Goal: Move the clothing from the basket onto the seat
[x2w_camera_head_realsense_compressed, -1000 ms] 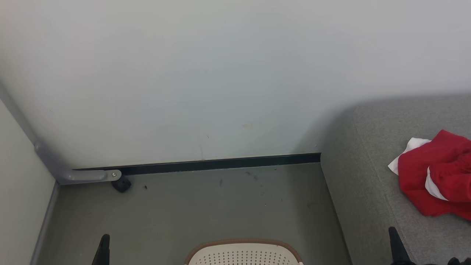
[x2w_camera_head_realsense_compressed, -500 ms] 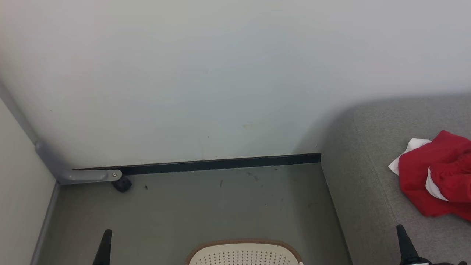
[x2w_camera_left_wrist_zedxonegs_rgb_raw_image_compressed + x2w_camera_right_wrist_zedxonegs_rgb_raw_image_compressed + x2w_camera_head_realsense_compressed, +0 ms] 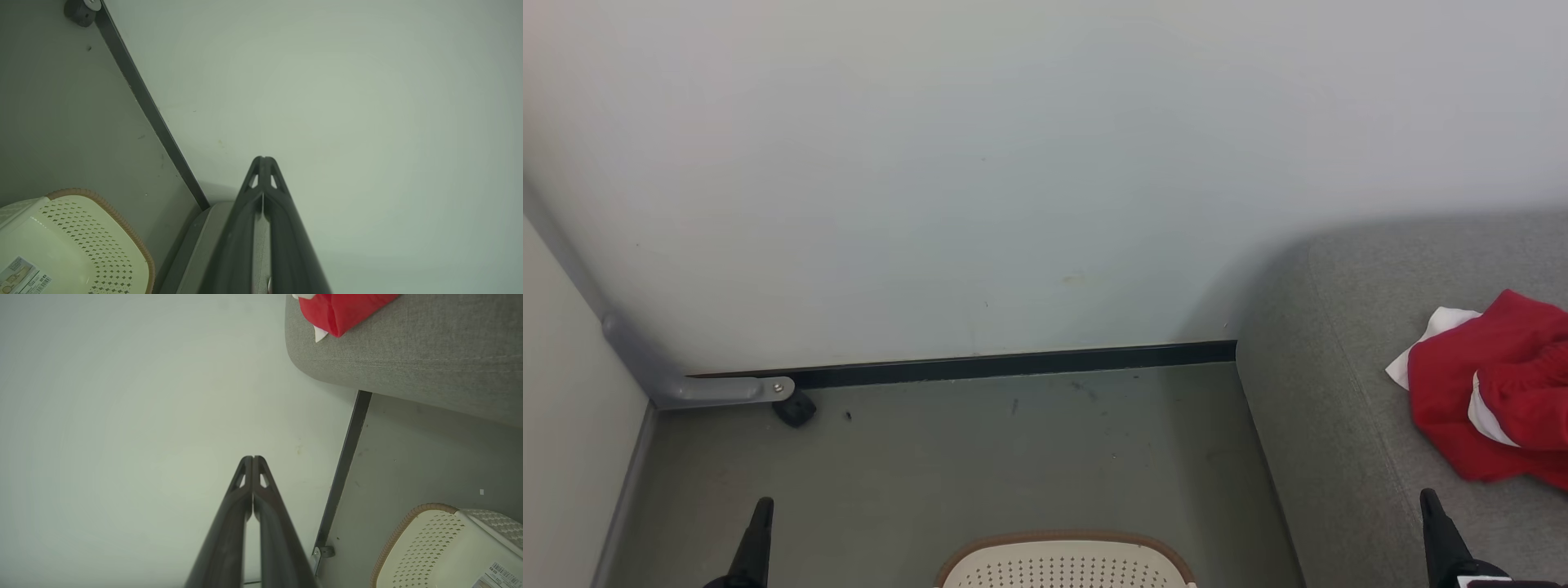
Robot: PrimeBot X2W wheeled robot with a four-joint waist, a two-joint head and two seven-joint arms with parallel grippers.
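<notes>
The red clothing (image 3: 1494,392) with white bits lies in a soft heap on the grey seat (image 3: 1339,327), over at the right side, not far from the seat's rounded corner. The cream basket (image 3: 1062,537) with the brown rim and lots of little holes sits on the grey floor (image 3: 1013,457) right in front of the robot, at the bottom middle of the head view. It is near the seat but well apart from the clothing. In the wrist views a white sticker (image 3: 24,277) with a barcode shows on the basket's smooth pale part. The left gripper (image 3: 263,159) has its two long dark fingers pressed together, tip to tip, holding nothing, and it points toward the pale wall (image 3: 1013,163). The right gripper (image 3: 252,458) is pressed together too, with nothing between its fingers. In the head view its tip shows in front of the seat, with the clothing a bit ahead of it. A black strip (image 3: 1013,363) runs along the bottom of the wall where it meets the floor. In the left corner there is a grey bar (image 3: 711,390) with a screw in its end, and a small black knob (image 3: 792,408) sits just beside it.
</notes>
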